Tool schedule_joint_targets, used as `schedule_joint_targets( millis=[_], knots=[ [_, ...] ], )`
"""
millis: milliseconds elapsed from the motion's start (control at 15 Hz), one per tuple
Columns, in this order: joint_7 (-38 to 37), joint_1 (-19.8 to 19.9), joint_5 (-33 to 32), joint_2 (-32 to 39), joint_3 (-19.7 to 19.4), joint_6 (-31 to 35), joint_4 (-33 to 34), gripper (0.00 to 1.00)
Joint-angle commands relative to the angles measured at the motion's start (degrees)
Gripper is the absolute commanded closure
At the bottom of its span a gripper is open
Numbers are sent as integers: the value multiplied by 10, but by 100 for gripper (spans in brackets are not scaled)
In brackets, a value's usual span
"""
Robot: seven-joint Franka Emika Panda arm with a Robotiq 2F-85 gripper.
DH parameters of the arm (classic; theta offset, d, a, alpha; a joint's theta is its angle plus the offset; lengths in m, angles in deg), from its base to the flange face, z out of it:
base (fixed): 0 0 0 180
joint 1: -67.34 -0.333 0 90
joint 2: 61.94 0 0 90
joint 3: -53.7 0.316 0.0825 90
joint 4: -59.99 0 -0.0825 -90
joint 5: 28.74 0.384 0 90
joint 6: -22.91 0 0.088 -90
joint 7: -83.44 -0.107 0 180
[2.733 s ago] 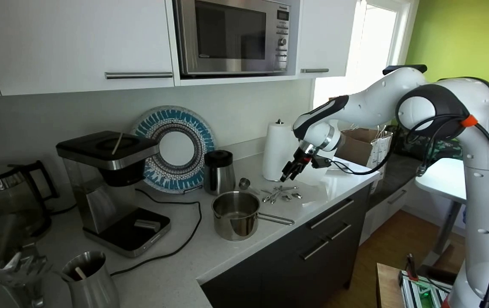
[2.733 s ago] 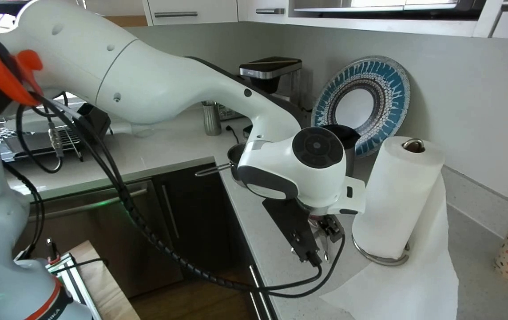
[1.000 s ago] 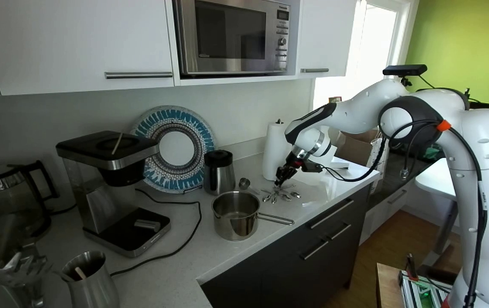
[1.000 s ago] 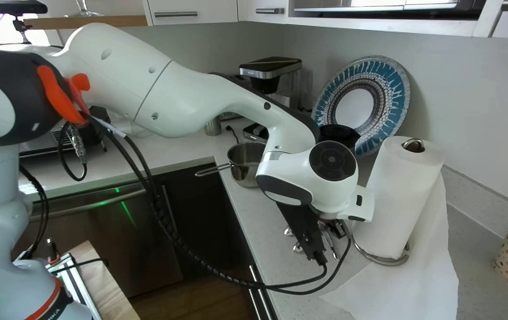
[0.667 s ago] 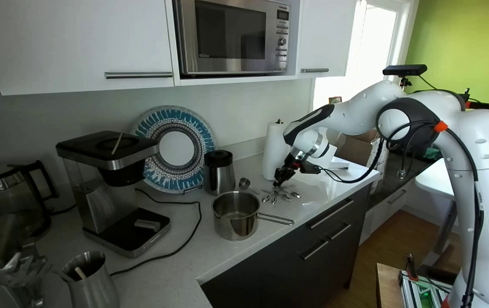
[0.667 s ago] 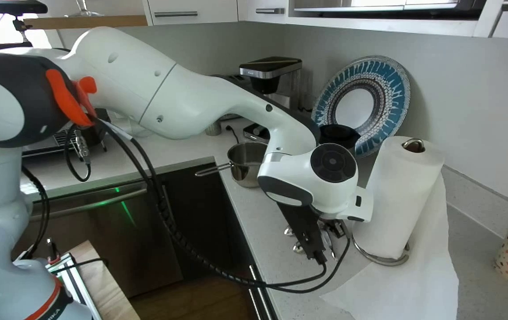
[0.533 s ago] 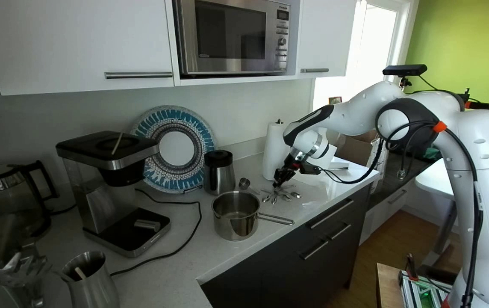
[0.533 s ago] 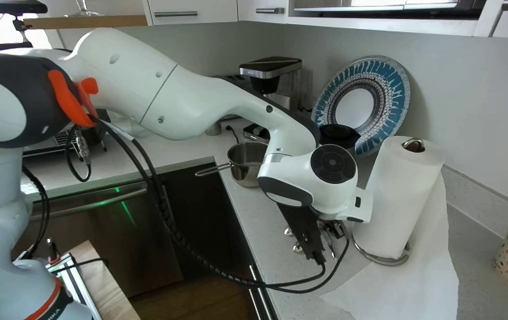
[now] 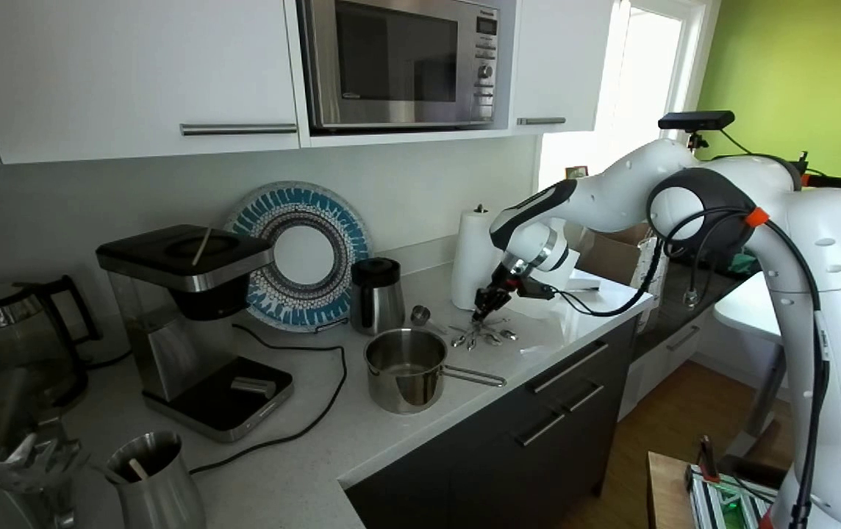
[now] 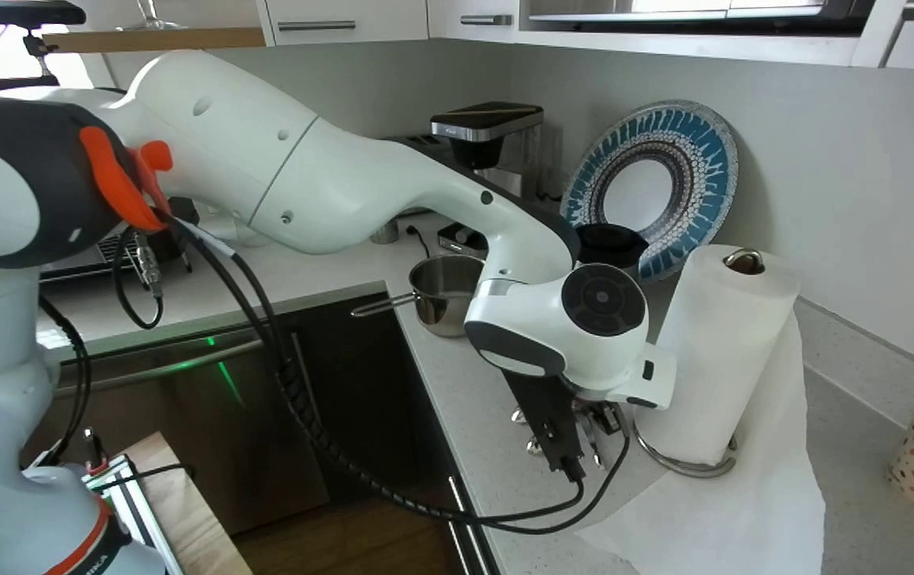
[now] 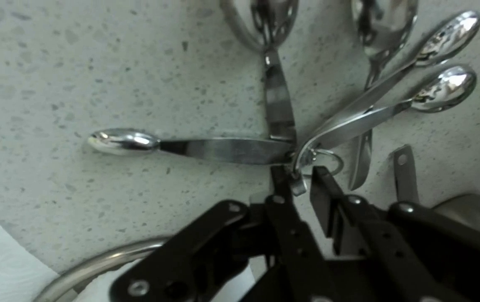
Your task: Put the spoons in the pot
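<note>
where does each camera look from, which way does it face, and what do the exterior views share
Wrist view: sits just behind the gripper, looking down at the spoons; gripper shows in the lower half.
An exterior view: at the coffee machine end of the counter, looking past the pot to the arm and gripper.
An exterior view: at the paper towel roll end, looking back toward the coffee machine; arm fills much of it, gripper mostly hidden.
Shared: both exterior views show pot and patterned plate.
</note>
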Motion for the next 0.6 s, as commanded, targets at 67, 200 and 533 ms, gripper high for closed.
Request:
schedule_joint_targets(
  millis=[67,200,533],
  knots=[
    [-13,7,0,-3,3,-24,-2,100],
    [-20,6,-3,-3,2,-33,-1,99],
    [-14,7,1,-25,0,-46,-5,99]
  ],
)
